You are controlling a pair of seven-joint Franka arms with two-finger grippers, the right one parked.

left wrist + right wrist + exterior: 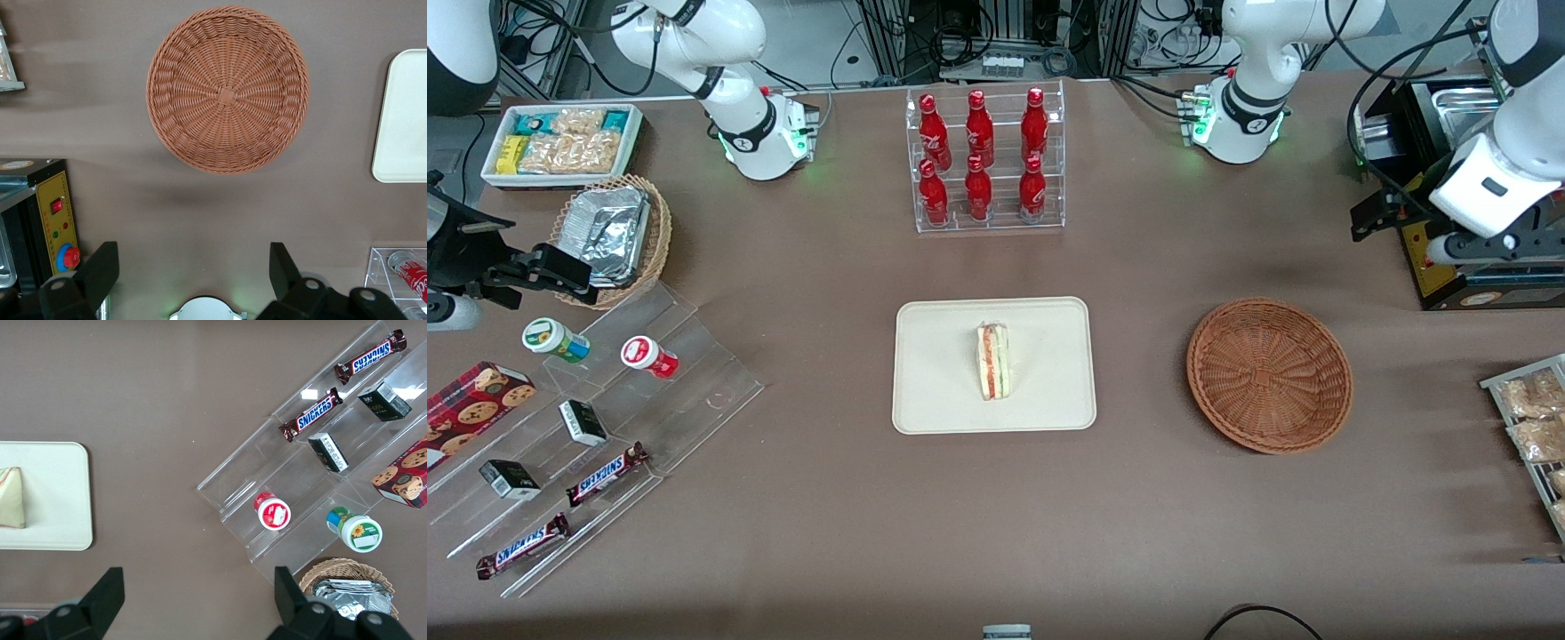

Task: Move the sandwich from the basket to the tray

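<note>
The sandwich lies on its side in the middle of the cream-white tray, cut side with red and green layers showing. It also shows in the right wrist view on the tray. The reddish-brown basket sits empty beside the tray, toward the working arm's end. My left gripper hangs high above the table, farther from the front camera than the basket and apart from it. In the left wrist view the gripper is open and empty, with the basket and a tray edge below.
A black box with a yellow panel stands close to my gripper. A clear rack of red bottles stands farther back than the tray. A wire rack of snack packets lies at the working arm's table edge. An acrylic step display lies toward the parked arm's end.
</note>
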